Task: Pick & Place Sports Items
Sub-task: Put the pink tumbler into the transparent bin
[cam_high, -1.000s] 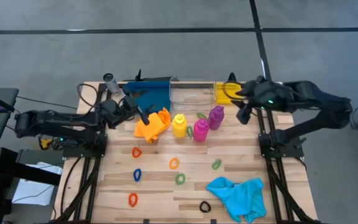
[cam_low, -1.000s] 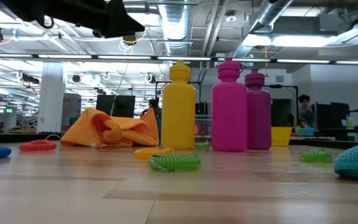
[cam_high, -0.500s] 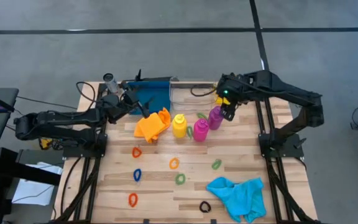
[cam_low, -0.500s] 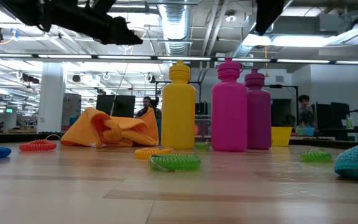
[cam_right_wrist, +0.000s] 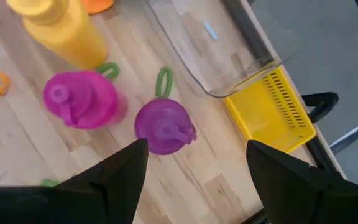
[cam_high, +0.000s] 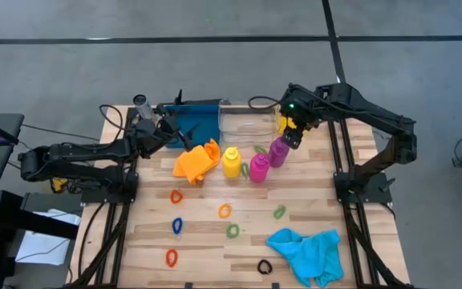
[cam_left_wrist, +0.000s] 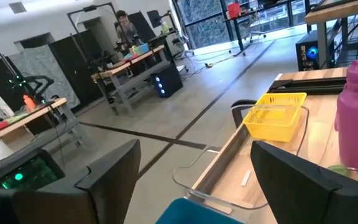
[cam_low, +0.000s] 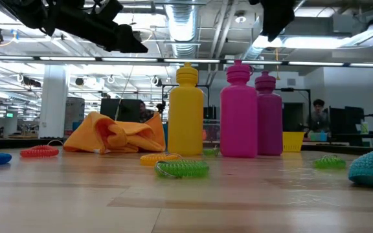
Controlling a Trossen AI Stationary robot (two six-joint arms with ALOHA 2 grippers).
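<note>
Three bottles stand upright in a row at the table's middle: yellow (cam_high: 231, 162), magenta (cam_high: 259, 167) and purple (cam_high: 278, 151). An orange cloth (cam_high: 197, 160) lies heaped left of them, and a cyan cloth (cam_high: 307, 253) lies at the near right. Several small rings, such as a blue ring (cam_high: 177, 226) and a green ring (cam_high: 233, 231), lie flat on the wood. My right gripper (cam_right_wrist: 197, 186) hangs open above the purple bottle (cam_right_wrist: 164, 127), pointing steeply down and touching nothing. My left gripper (cam_left_wrist: 191, 186) is open and level, above the table's far left beside the orange cloth.
Along the far edge stand a blue tray (cam_high: 195, 120), a clear tray (cam_high: 247, 122) and a small yellow bin (cam_high: 285, 122). More rings lie on the near half, among them a black ring (cam_high: 265, 267). The low view shows a room with desks beyond the table.
My right gripper has swung from above the table's far right part toward the left and down, and has tipped to point steeply downward. It now hangs over the purple bottle. The bottles, cloths and rings have stayed where they were.
</note>
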